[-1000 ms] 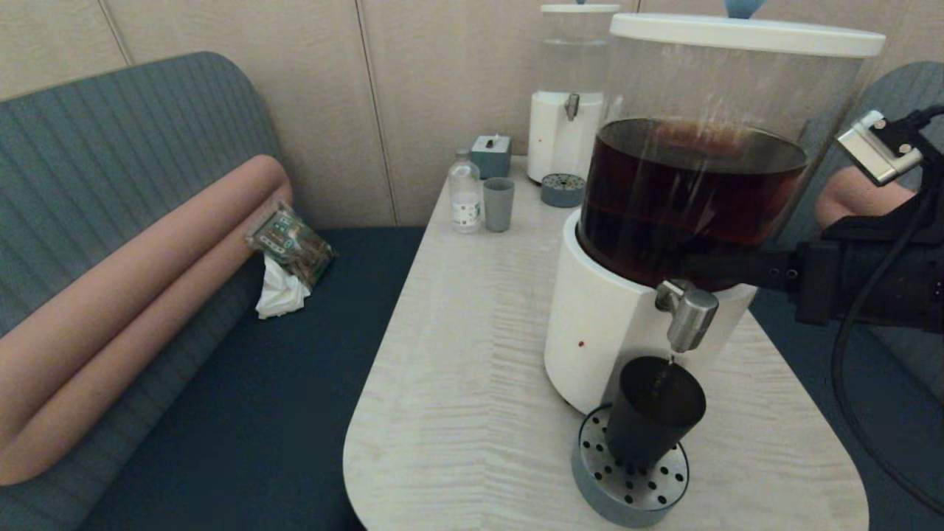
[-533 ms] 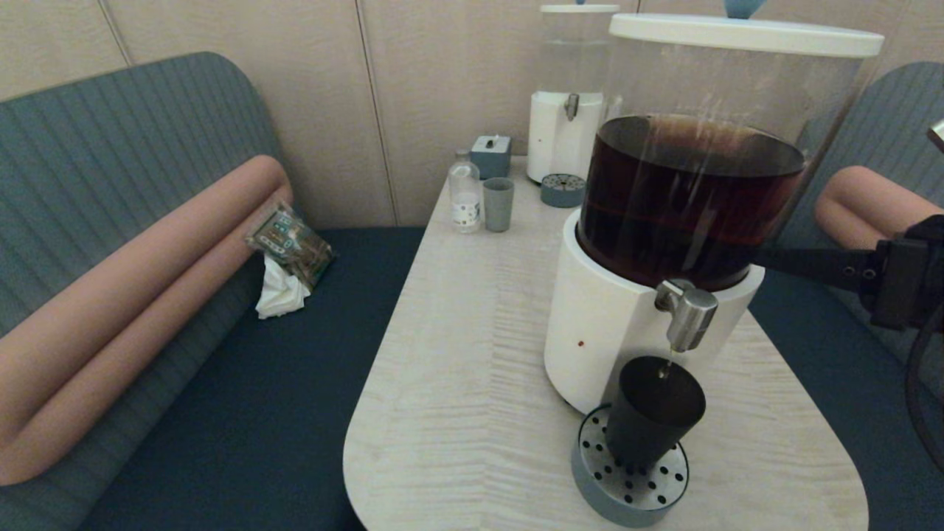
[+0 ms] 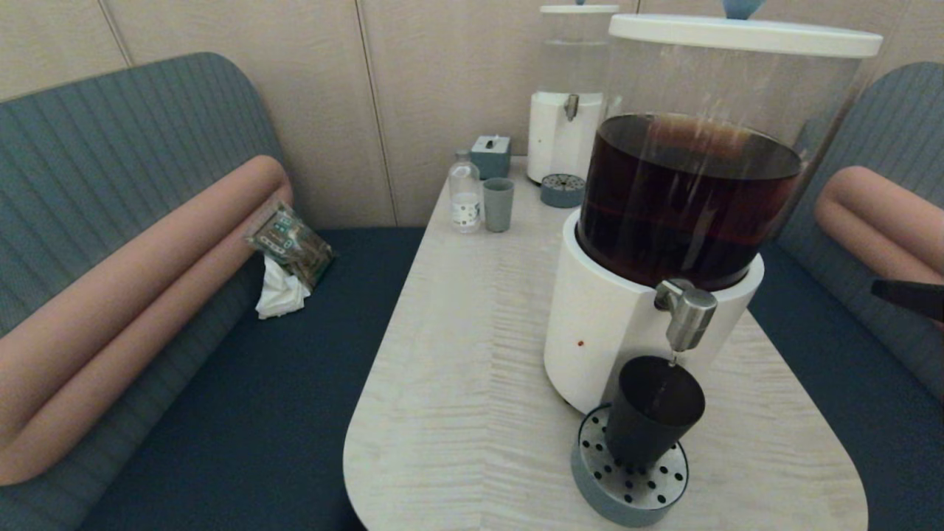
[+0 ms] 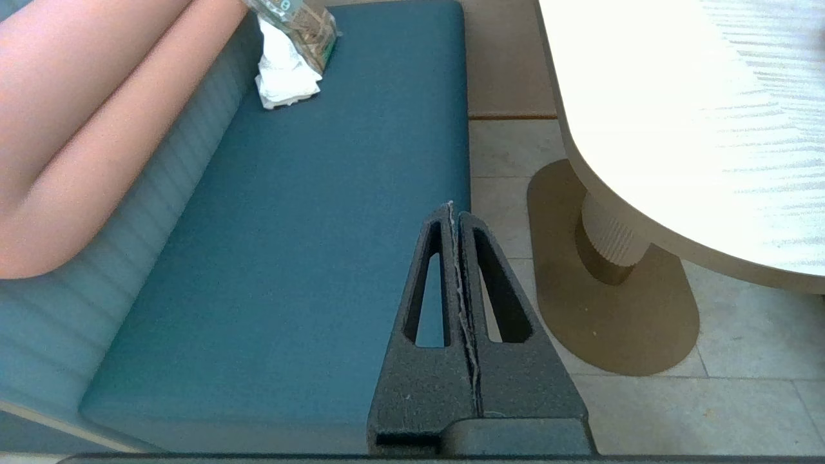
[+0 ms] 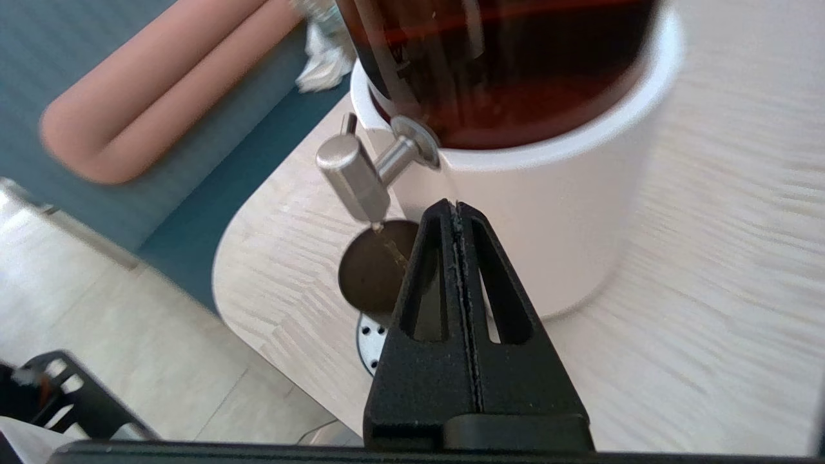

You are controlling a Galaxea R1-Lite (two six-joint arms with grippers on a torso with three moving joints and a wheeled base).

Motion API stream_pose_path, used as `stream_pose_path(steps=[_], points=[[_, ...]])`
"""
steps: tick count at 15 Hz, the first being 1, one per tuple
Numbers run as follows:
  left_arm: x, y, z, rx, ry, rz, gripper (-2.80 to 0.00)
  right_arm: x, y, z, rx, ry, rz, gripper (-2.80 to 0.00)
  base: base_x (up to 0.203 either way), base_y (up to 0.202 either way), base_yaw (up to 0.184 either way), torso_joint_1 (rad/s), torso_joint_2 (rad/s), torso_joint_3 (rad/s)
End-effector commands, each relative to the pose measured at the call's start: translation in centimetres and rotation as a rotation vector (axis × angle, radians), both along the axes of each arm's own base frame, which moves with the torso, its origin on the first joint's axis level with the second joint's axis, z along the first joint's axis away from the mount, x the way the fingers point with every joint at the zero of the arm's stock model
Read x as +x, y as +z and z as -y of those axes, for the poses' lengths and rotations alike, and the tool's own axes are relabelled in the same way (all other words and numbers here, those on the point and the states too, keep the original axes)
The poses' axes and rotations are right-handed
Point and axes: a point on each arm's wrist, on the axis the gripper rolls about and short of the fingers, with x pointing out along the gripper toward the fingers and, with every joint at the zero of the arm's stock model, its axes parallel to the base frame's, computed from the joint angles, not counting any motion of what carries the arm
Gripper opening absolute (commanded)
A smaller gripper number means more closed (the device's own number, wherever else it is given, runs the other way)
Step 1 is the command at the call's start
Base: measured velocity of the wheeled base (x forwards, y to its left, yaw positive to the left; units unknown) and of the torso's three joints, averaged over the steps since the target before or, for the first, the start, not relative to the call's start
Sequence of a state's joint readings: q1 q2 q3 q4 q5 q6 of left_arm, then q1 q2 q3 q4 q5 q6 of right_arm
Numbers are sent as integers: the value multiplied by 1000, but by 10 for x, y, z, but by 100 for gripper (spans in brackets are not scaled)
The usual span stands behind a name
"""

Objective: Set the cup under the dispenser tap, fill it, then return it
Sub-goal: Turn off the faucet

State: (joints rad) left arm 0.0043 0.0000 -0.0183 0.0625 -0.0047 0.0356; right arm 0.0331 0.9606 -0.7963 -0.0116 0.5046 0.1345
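Note:
The dark tumbler cup (image 3: 653, 413) stands upright on a round perforated drip tray (image 3: 590, 472), directly beneath the steel dispenser tap (image 3: 689, 317) of the big dispenser (image 3: 605, 324) of brown liquid. In the right wrist view a thin trickle falls from the tap (image 5: 351, 177) into the cup (image 5: 370, 270). My right gripper (image 5: 455, 205) is shut and empty, off to the right of the dispenser; only its tip (image 3: 875, 286) shows at the head view's right edge. My left gripper (image 4: 452, 207) is shut and hangs parked over the blue bench.
At the table's far end stand a smaller clear-liquid dispenser (image 3: 564, 140), its small drip tray (image 3: 562, 189), a pale grey-green cup (image 3: 498, 204), a bottle (image 3: 465, 195) and a small box (image 3: 491, 155). A snack packet and tissue (image 3: 287, 251) lie on the left bench.
My right arm has pulled away to the right from beside the dispenser and has almost left the head view. The cup has stayed under the tap.

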Motion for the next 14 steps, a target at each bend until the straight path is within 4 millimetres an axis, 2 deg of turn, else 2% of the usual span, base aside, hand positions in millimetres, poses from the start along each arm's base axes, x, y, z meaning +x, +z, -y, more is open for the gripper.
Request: stream_pose_path(steps=[1,8,14], points=[[0,0,0,0,0,-2,-280,-34,2,2,2,-24,73,-280,0,0,0,0,0,0],[0,0,0,0,0,-2,-280,-87,-13,6,-3,-135,181,-280,0,0,0,0,0,0],[0,0,0,1,0,-2,-280,-154,-34,6,10,-143,305,-280,0,0,0,0,0,0]])
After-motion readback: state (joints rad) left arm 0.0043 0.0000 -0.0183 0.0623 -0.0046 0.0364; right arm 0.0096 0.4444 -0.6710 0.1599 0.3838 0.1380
